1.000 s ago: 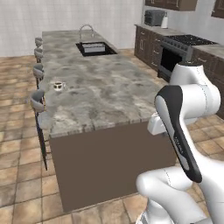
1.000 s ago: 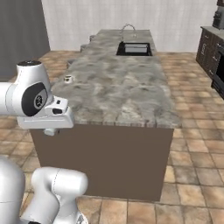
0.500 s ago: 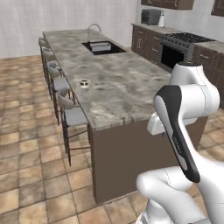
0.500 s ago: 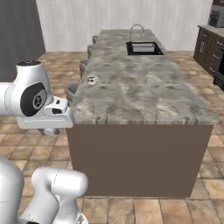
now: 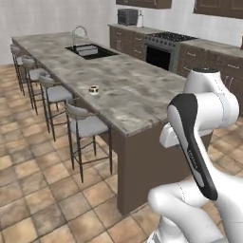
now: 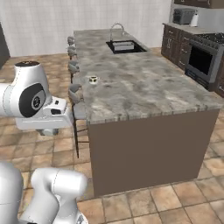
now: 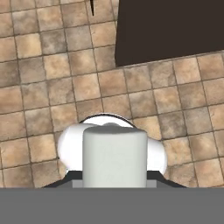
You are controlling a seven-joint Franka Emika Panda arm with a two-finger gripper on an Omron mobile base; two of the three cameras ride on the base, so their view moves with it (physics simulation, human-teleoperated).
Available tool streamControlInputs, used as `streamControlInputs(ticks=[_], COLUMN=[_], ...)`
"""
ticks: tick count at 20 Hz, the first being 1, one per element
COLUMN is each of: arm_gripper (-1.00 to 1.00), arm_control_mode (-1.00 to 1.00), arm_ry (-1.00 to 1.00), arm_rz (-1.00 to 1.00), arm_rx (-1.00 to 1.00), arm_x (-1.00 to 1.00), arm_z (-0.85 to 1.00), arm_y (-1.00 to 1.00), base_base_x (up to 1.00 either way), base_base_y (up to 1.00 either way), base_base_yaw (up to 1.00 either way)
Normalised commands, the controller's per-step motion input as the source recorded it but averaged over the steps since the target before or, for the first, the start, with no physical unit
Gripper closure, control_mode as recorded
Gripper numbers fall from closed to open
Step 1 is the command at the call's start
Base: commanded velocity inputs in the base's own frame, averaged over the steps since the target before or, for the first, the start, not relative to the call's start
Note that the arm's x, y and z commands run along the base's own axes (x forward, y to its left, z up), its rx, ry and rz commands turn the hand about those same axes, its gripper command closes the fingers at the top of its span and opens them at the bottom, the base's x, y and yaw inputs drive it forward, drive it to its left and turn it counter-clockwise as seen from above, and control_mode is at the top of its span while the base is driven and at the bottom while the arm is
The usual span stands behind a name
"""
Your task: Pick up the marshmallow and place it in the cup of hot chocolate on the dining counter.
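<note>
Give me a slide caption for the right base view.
Cup of hot chocolate near the stool-side edge of the dining counter, sink beyond.

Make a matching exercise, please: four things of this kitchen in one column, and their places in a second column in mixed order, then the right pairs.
Things:
1. cup of hot chocolate
2. sink
3. stove
4. bar stools

Places:
a. on the floor along one long side of the dining counter
b. set into the far part of the dining counter top
c. in the wall counter beyond the island
d. on the dining counter top near the edge above the stools

Pairs: 1-d, 2-b, 3-c, 4-a
</note>
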Motion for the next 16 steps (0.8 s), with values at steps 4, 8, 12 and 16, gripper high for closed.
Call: streamControlInputs(ticks=[4, 8, 12, 16], arm_gripper=[1.00, 1.00, 1.00, 1.00], arm_control_mode=[1.00, 1.00, 1.00, 1.00], arm_ry=[0.00, 0.00, 0.00, 0.00], arm_rz=[0.00, 0.00, 0.00, 0.00], arm_rx=[0.00, 0.00, 0.00, 0.00], arm_x=[0.00, 0.00, 0.00, 0.00], arm_z=[0.00, 0.00, 0.00, 0.00], arm_y=[0.00, 0.00, 0.00, 0.00], base_base_x=[0.41, 0.33, 0.13, -0.03], base_base_y=[0.85, 0.91, 0.99, 1.00], base_base_yaw=[-0.68, -0.66, -0.59, -0.53])
